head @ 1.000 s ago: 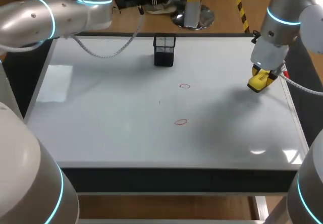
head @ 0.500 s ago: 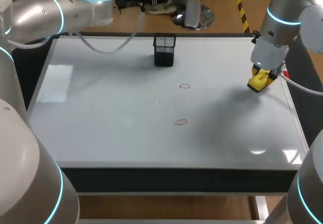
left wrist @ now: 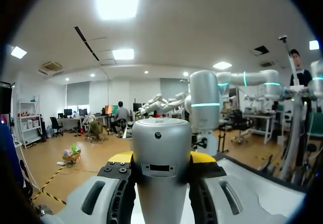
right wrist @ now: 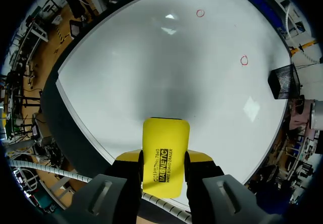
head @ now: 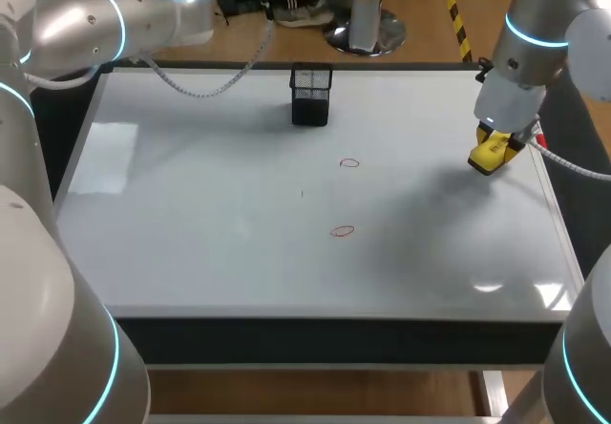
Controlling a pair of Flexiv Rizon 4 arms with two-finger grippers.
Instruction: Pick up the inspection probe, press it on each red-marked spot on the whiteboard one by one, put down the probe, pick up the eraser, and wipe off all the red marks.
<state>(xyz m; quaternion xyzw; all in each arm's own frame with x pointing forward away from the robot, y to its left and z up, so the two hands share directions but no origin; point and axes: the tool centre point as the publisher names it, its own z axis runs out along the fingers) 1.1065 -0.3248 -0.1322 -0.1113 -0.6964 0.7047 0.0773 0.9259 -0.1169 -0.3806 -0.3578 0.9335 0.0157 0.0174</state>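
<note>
The whiteboard [head: 191, 214] covers the tabletop and bears two small red rings, one [head: 349, 163] near the middle and one [head: 342, 231] closer to the front. My right gripper [head: 492, 152] hangs over the board's right side, shut on the yellow eraser [head: 487, 159]. From the right wrist, the eraser [right wrist: 165, 138] sits between the fingers of that gripper [right wrist: 164, 157], with both red rings [right wrist: 200, 13] [right wrist: 244, 60] far ahead. My left arm [head: 86, 18] is raised at the back left. Its gripper [left wrist: 161, 157] is shut on a silver cylinder, the probe [left wrist: 161, 143].
A black mesh holder [head: 311, 95] stands at the back middle of the board, also seen beyond the eraser in the right wrist view [right wrist: 282, 80]. A cable hangs from the left arm [head: 200, 95] over the back edge.
My left arm has swung a little further back and to the right. The right arm and the eraser have not moved.
</note>
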